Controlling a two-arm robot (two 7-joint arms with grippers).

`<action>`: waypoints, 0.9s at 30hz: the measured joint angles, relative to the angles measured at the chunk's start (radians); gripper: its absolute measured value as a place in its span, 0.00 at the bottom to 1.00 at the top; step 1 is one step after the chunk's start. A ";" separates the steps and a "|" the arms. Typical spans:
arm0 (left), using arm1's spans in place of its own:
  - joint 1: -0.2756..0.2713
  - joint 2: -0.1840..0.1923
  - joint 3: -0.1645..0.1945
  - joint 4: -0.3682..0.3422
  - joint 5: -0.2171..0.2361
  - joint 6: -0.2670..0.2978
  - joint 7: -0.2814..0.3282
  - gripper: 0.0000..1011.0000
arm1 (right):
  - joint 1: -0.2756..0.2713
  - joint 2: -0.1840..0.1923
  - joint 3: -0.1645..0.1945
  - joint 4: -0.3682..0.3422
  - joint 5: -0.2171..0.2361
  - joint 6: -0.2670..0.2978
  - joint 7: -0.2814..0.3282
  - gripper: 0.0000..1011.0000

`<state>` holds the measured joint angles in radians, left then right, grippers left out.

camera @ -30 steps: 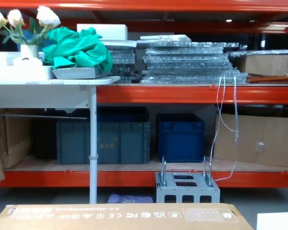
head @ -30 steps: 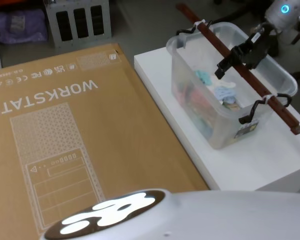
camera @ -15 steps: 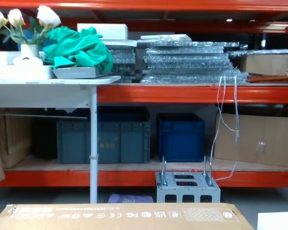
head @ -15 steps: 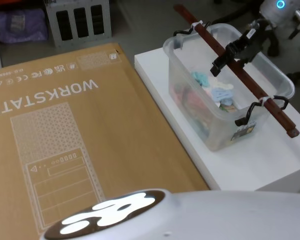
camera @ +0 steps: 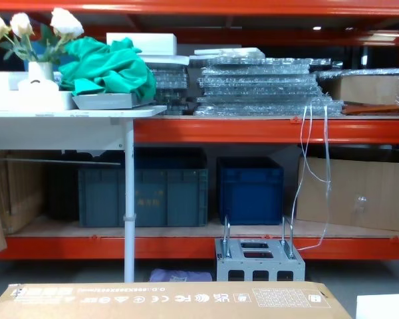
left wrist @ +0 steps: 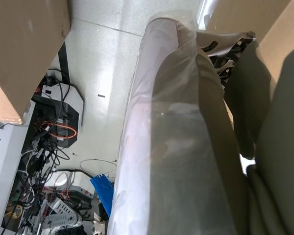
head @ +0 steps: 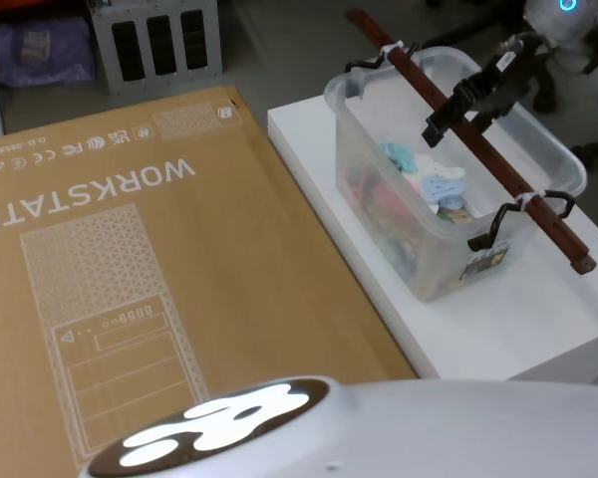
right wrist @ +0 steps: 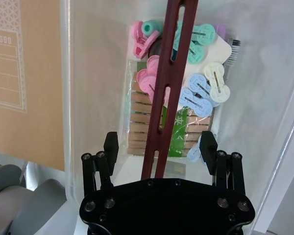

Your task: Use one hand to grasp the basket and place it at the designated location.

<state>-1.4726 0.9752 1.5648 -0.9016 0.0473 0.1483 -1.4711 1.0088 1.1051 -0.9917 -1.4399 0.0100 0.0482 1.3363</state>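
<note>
One basket [head: 419, 234], long axis diagonal, far-left to near-right.

The right gripper [head: 465, 103] straddles the wooden handle [head: 475, 149], fingers spread; below it sits the basket [head: 448, 259] (clothespins inside) on a white platform [head: 538, 319].

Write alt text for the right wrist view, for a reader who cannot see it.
The right gripper hangs open over the basket, one finger on each side of its reddish-brown wooden handle, not yet closed on it. Pink, teal and blue clothespins lie inside the clear tub; a cardboard box sits beside it.
</note>
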 joint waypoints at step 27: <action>0.000 0.000 0.000 0.000 0.000 0.000 0.000 0.00 | 0.002 0.021 0.035 -0.079 -0.045 0.033 0.002 0.99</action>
<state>-1.4726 0.9752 1.5648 -0.9016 0.0473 0.1483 -1.4711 1.0112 1.1261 -0.9569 -1.5192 -0.0345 0.0815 1.3380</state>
